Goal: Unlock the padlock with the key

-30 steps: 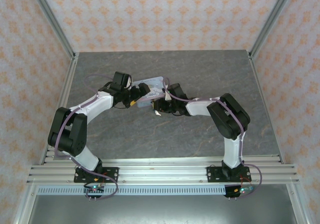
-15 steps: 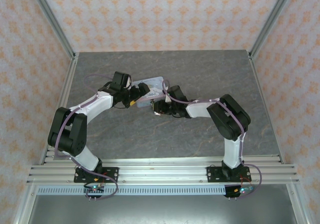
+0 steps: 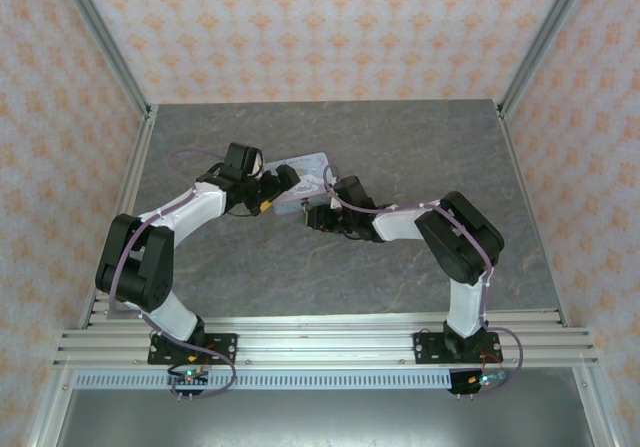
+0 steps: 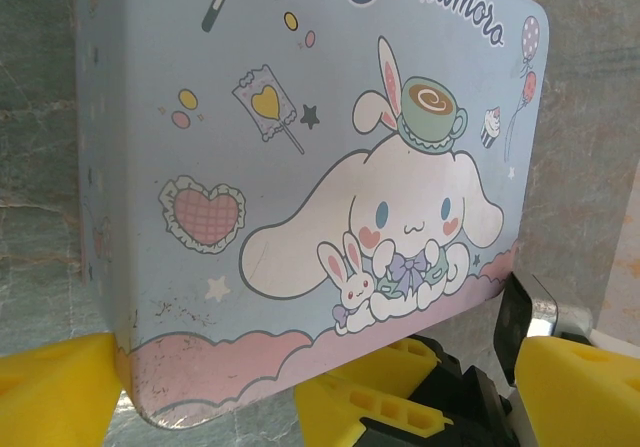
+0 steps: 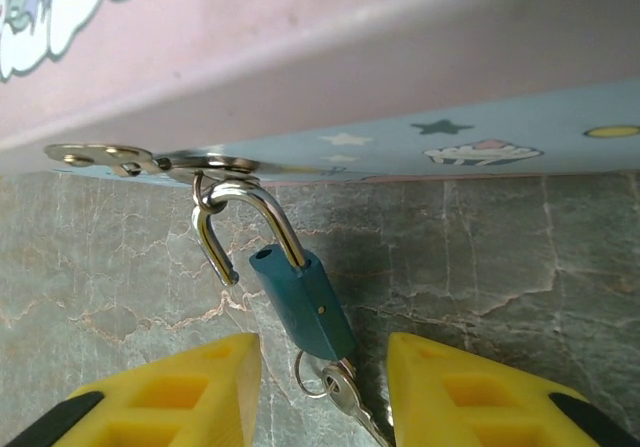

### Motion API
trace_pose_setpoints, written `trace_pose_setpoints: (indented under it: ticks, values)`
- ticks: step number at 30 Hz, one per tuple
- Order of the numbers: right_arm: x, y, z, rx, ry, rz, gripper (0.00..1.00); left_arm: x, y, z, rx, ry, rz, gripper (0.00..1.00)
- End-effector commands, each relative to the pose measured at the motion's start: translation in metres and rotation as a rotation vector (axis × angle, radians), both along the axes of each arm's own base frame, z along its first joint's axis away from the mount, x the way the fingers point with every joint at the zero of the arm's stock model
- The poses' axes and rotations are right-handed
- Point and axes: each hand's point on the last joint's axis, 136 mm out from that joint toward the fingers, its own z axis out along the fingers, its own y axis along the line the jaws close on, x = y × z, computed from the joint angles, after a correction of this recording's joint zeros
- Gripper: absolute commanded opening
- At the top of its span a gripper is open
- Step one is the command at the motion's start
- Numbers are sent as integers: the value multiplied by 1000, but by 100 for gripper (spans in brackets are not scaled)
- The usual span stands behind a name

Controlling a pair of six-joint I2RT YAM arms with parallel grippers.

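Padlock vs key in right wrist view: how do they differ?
Padlock is a teal block with a steel shackle, sprung open; key is a thin silver sliver on a ring. Padlock is bigger than key. Padlock hangs from the tin's hasp; key sticks out of padlock's base. Both hang as one.

The padlock has a matt teal body under a polished steel shackle, and the key is bright metal. The tin is smooth, satin printed metal (scuffed along its pink edge); the table looks like matt, veined stone.
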Motion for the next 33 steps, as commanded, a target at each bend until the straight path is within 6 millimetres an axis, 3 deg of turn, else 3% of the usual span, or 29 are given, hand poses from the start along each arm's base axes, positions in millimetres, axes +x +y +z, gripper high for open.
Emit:
trace_pose_setpoints:
  ticks: [1,6,11,16,24,33]
  values:
    - [-7,6,-4,-10,6,6,38,9,-8,42,-66,-90,-10,100]
    - [-2,11,-5,-7,6,4,38,1,2,46,16,-40,-14,100]
    - [1,12,-4,-3,-1,-3,38,-12,27,39,181,22,1,100]
    - [0,11,-3,0,-1,-4,38,-16,28,24,188,53,3,100]
    - [2,15,1,15,-3,3,38,-12,44,11,285,67,16,100]
    - [9,27,9,39,-18,6,37,2,64,2,281,98,59,100]
